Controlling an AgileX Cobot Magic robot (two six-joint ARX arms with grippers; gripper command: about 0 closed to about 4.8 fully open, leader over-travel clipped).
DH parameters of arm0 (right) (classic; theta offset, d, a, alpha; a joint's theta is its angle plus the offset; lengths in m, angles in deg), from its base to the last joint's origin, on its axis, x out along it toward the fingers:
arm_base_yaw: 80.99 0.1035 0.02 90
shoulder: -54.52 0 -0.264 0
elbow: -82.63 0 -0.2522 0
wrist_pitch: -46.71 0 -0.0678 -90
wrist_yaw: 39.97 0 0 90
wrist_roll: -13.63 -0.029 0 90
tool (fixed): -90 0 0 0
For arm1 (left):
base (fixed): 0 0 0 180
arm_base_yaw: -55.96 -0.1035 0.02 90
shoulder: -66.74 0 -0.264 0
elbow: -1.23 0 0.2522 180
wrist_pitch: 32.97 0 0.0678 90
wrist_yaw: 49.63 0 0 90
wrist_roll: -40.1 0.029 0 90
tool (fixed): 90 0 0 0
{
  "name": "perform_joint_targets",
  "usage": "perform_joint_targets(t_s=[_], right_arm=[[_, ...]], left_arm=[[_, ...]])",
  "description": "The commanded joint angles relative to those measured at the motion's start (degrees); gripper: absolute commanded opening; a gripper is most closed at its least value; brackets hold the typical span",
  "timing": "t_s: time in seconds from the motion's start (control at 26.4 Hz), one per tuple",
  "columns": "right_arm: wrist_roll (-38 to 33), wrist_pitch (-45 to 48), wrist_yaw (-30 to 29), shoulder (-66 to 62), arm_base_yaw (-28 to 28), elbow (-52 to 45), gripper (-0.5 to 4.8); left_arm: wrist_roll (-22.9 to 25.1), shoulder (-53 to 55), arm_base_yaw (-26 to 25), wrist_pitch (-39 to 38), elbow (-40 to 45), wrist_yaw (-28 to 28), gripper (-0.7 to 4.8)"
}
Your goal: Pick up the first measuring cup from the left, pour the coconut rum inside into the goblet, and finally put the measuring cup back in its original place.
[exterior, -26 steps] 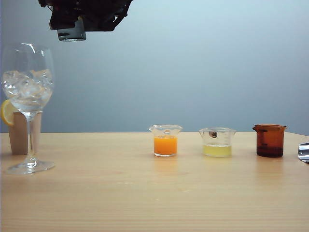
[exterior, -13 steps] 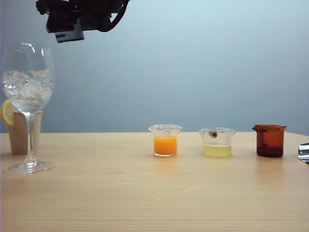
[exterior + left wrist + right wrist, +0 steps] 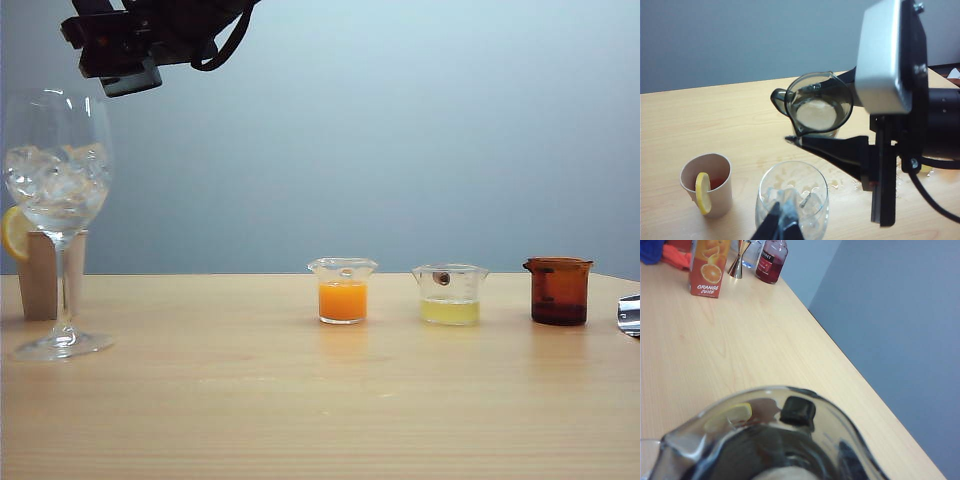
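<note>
The smoky measuring cup (image 3: 817, 102) hangs in the air with my right gripper (image 3: 832, 112) shut on it, one black finger on each side. It is tipped, its pouring lip toward the goblet (image 3: 812, 192), and coconut rum (image 3: 814, 114) shows pale inside; I see no stream. The cup's rim (image 3: 790, 395) fills the right wrist view. The goblet (image 3: 58, 180), tall with ice, stands at the table's left, and the right gripper (image 3: 110, 50) hovers just above it; the cup shows there, under its fingers. My left gripper (image 3: 782, 225) is shut and empty, close over the goblet.
A paper cup with a lemon slice (image 3: 707, 182) stands beside the goblet. An orange-filled cup (image 3: 343, 291), a pale yellow one (image 3: 450, 295) and an amber cup (image 3: 558, 291) stand in a row. A juice carton (image 3: 709, 267) and a bottle (image 3: 771, 260) stand at the table's far end.
My right gripper has shifted a little to the left above the goblet and rolled, tipping further. The goblet and the cups on the table have stayed put.
</note>
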Motion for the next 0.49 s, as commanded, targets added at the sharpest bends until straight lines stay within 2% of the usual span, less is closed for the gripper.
perform_joint_targets(t_s=[0.04, 0.19, 0.49], right_arm=[[2.2, 1.7, 0.0, 0.5, 0.3, 0.3, 0.0], [2.4, 1.7, 0.1, 0.5, 0.3, 0.3, 0.0], [8.6, 1.7, 0.5, 0.5, 0.3, 0.3, 0.0]], left_arm=[[0.0, 0.0, 0.0, 0.5, -0.6, 0.3, -0.05], [0.0, 0.0, 0.0, 0.4, -0.6, 0.3, -0.05], [0.0, 0.0, 0.0, 0.1, -0.6, 0.3, -0.05]])
